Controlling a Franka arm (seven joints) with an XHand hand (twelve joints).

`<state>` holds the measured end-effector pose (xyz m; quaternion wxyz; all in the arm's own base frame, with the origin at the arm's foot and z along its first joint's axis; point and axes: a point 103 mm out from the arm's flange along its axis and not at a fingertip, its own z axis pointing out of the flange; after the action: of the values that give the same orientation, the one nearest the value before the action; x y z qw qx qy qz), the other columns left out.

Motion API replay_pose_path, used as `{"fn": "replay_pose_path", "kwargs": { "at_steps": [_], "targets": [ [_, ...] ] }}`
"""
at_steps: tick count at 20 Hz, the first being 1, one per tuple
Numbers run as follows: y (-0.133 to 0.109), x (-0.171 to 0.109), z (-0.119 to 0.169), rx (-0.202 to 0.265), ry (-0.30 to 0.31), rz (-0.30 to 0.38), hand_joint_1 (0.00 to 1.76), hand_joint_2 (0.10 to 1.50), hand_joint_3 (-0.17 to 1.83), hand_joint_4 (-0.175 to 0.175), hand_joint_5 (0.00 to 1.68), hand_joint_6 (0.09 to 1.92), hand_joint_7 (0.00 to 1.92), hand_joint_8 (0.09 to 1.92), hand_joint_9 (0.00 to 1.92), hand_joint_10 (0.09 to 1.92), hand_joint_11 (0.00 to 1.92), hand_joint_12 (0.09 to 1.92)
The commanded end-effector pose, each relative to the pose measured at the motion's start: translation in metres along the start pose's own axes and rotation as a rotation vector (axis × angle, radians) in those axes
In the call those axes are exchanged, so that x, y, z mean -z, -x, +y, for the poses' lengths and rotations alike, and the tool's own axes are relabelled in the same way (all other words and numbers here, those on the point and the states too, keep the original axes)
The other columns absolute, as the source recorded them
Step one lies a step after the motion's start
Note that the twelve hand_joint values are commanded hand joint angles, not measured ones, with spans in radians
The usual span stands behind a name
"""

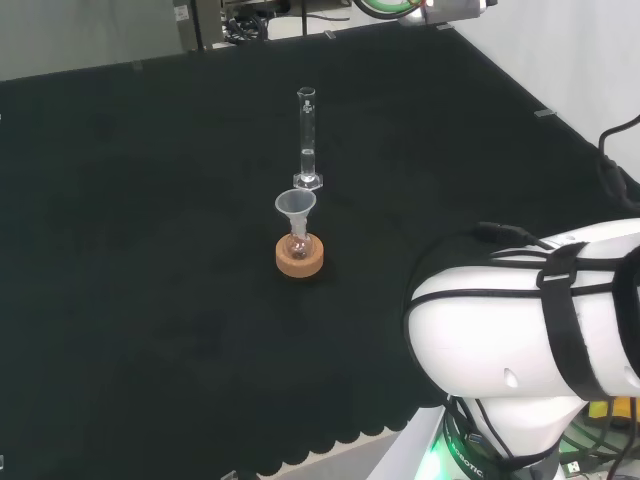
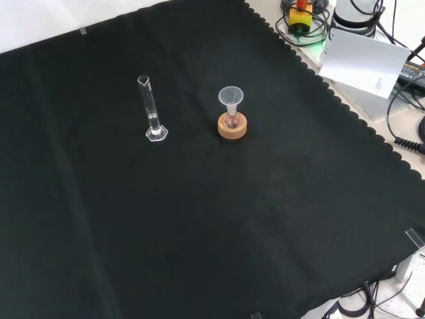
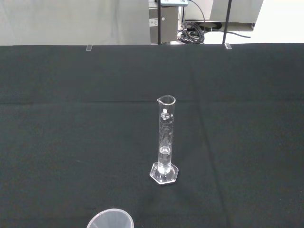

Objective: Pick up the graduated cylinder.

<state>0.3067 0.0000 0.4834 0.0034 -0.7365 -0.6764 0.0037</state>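
Note:
A clear graduated cylinder (image 1: pixel 307 140) stands upright on its hexagonal foot on the black cloth, with a little clear liquid at the bottom. In the front view the cylinder (image 2: pixel 153 111) is left of centre, and the wrist view shows the cylinder (image 3: pixel 164 145) straight ahead at some distance. The arm's white links (image 1: pixel 540 330) fill the lower right of the head view.
A small round flask with a clear funnel (image 1: pixel 296 207) in its neck sits on a cork ring (image 1: pixel 299 257), nearer than the cylinder in the head view. The funnel (image 2: pixel 230 98) and cork ring (image 2: pixel 232 127) stand right of the cylinder in the front view. The funnel's rim (image 3: pixel 110 219) shows in the wrist view.

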Motion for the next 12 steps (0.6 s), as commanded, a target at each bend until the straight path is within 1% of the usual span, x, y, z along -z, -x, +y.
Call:
{"fn": "replay_pose_path", "kwargs": {
  "at_steps": [1, 3, 4, 7, 12],
  "targets": [
    [-0.002, 0.001, 0.0, -0.001, 0.011, -0.01, 0.17, 1.1, 0.56, -0.017, 0.14, 0.19, 0.0, 0.53, 0.2, 0.66, 0.14, 1.31],
    [-0.004, 0.001, 0.0, -0.001, 0.012, -0.009, 0.14, 1.17, 0.43, -0.017, 0.18, 0.09, 0.0, 0.51, 0.19, 0.67, 0.11, 1.35],
    [-0.005, 0.001, 0.0, -0.002, 0.012, -0.011, 0.13, 1.19, 0.4, -0.017, 0.19, 0.09, 0.0, 0.51, 0.19, 0.67, 0.11, 1.36],
    [-0.009, -0.001, 0.001, -0.009, 0.015, -0.018, 0.13, 1.21, 0.36, -0.017, 0.2, 0.09, 0.0, 0.51, 0.19, 0.67, 0.1, 1.36],
    [-0.007, -0.022, 0.01, -0.037, 0.006, -0.03, 0.13, 1.22, 0.34, -0.018, 0.21, 0.09, 0.0, 0.52, 0.19, 0.67, 0.1, 1.37]
  ]
}}
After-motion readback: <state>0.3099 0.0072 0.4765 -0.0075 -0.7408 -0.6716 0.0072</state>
